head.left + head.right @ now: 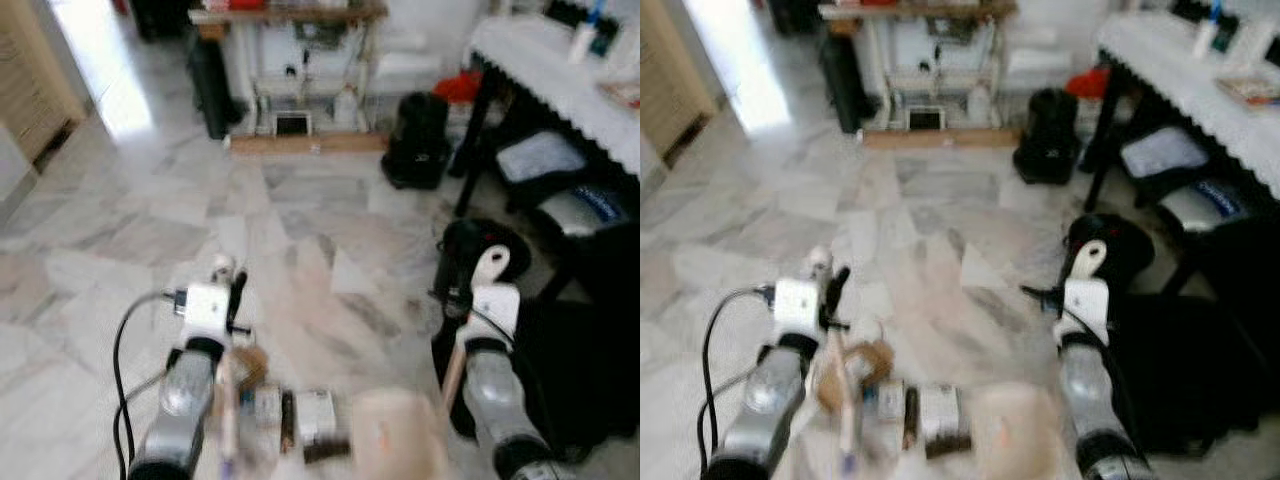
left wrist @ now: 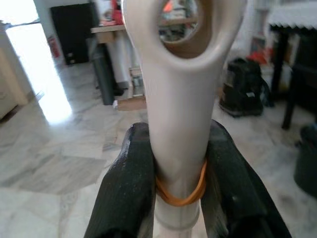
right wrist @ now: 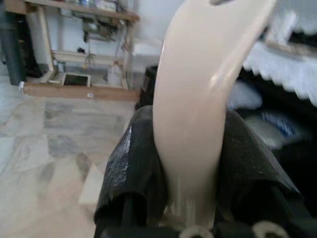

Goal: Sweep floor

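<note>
My left gripper (image 2: 176,136) is shut on a cream broom handle (image 2: 178,89) that has a hanging loop at its end and an orange rubber band around it. Its thin stick (image 1: 228,410) runs down past my left forearm. My right gripper (image 3: 190,121) is shut on a curved cream dustpan handle (image 3: 198,74). The cream dustpan (image 1: 395,435) lies blurred low between my arms. On the marble floor (image 1: 300,230) beside it lie a brown fluffy clump (image 1: 250,365) and some small packets (image 1: 315,415).
A black bag (image 1: 415,140) sits on the floor ahead right. A table with a white lace cloth (image 1: 560,80) and dark seats under it fills the right side. A wooden shelf unit (image 1: 290,60) and a black bin (image 1: 210,85) stand at the back. A bright doorway (image 1: 90,50) opens far left.
</note>
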### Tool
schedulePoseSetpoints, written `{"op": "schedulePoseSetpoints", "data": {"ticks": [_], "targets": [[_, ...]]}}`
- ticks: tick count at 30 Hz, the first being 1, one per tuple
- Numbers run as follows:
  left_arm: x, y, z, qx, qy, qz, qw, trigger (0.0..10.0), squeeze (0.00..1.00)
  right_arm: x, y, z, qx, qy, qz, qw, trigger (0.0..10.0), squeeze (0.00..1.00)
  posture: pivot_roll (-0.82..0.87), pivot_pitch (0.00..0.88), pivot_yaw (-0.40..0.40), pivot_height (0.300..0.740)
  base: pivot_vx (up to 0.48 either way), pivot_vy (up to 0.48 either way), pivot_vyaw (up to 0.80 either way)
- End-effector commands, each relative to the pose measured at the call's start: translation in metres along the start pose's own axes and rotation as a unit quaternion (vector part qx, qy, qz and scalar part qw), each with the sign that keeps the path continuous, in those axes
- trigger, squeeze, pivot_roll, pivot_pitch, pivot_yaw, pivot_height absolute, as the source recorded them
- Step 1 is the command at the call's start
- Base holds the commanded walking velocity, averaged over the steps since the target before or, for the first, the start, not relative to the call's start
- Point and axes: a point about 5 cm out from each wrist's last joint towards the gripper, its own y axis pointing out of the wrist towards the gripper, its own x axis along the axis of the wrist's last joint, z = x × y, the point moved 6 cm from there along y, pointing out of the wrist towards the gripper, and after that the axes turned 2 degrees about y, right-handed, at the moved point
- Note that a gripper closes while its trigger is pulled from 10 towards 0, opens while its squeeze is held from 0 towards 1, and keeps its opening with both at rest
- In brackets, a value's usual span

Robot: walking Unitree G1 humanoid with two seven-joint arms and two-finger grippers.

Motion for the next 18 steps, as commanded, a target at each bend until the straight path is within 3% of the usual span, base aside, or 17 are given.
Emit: {"op": "schedulePoseSetpoints", "data": {"ticks": [1, 18], "targets": [[0.0060, 0.0012, 0.0107, 0.010, 0.017, -0.011, 1.000, 10.0, 0.00, 0.0143, 0.0047, 0.0124, 0.008, 0.019, -0.025, 0.999, 10.0, 0.00, 0.13, 0.000, 0.009, 0.740, 0.000, 0.000, 0.00], [0.0077, 0.0016, 0.0096, 0.006, 0.025, -0.014, 1.000, 10.0, 0.00, 0.0142, 0.0049, 0.0114, 0.005, 0.018, -0.025, 1.000, 10.0, 0.00, 0.13, 0.000, 0.011, 0.740, 0.000, -0.017, 0.00]]}}
